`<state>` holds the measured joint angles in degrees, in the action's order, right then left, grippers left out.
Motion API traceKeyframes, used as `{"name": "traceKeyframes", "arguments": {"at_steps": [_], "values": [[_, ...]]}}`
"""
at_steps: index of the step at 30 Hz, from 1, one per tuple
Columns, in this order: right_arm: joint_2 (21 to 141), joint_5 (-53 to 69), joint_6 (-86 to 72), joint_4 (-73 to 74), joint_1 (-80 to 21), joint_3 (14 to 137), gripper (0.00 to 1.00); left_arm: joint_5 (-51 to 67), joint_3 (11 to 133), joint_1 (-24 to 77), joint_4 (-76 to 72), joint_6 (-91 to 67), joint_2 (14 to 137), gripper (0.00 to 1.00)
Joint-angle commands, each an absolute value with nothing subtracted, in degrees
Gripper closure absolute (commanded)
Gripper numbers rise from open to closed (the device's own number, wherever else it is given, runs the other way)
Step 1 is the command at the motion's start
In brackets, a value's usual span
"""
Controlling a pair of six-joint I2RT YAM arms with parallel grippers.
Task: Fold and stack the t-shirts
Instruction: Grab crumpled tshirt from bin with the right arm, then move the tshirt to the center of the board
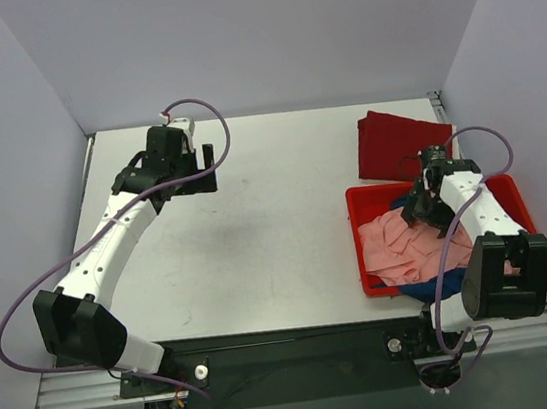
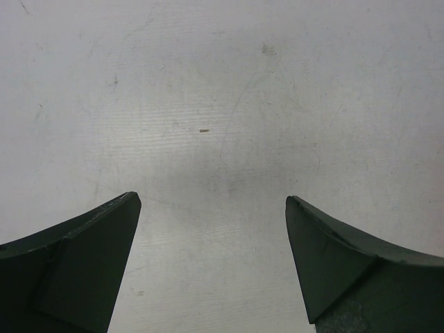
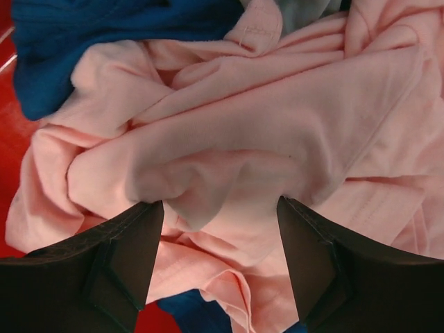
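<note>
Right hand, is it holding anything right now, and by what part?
Nothing firmly held: the right hand stands open astride a raised fold of the salmon-pink shirt in the red tub.

Table (image 1: pixel 259 247), red tub (image 1: pixel 358 254), dark red t-shirt (image 1: pixel 397 145)

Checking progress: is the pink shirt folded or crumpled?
Crumpled. The pink shirt lies bunched in deep creases inside the tub, partly over the blue shirt.

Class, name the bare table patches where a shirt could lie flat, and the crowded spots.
Free: table middle, between left arm and red tub; far strip between left gripper and dark red shirt. Crowded: the tub, heaped with pink shirt and navy shirt.
</note>
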<state>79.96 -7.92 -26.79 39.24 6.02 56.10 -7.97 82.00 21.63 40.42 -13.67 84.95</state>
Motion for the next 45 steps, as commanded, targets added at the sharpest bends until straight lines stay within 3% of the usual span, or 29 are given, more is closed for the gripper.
{"name": "traceKeyframes", "arguments": {"at_steps": [1, 5, 6, 9, 15, 19, 27, 32, 36, 41, 45], "values": [[81.1, -8.7, -26.3, 37.9, 6.5, 54.3, 0.33, -6.7, 83.2, 21.2, 37.7, -14.6, 83.9, 0.03], [81.7, -8.3, -25.8, 35.5, 6.7, 52.8, 0.49, -6.5, 82.8, 21.2, 37.6, -14.6, 83.8, 0.02], [82.0, -8.3, -25.7, 35.4, 6.8, 53.0, 0.68, -6.4, 82.8, 21.0, 37.8, -14.7, 83.8, 0.03], [80.5, -7.6, -25.7, 36.0, 6.9, 54.3, 1.0, -6.3, 83.1, 20.7, 38.1, -14.5, 83.8, 0.03], [73.7, -5.9, -25.7, 44.2, 6.9, 64.8, 1.0, -6.3, 83.9, 19.6, 38.7, -14.9, 83.0, 0.03], [69.4, -4.7, -25.2, 46.8, 5.9, 80.6, 1.0, -3.0, 85.8, 17.6, 39.2, -17.7, 82.1, 0.03], [66.6, -3.1, -22.9, 33.9, -7.6, 98.2, 1.0, 1.4, 86.6, 11.6, 39.2, -24.8, 80.0, 0.03], [73.7, -0.9, -21.4, 26.8, -21.8, 107.0, 1.0, 1.4, 86.0, 9.8, 40.2, -23.0, 77.9, 0.03], [82.5, -0.9, -18.4, 26.3, -33.3, 121.8, 1.0, 0.9, 85.2, 7.7, 40.7, -23.0, 75.7, 0.03], [91.3, 1.9, -17.9, 25.0, -40.3, 133.4, 1.0, -1.0, 83.7, 5.3, 41.6, -23.0, 72.2, 0.03], [91.5, 2.6, -19.1, 21.8, -41.3, 132.1, 1.0, -3.9, 82.4, 4.5, 42.4, -22.4, 69.6, 0.04]]}}
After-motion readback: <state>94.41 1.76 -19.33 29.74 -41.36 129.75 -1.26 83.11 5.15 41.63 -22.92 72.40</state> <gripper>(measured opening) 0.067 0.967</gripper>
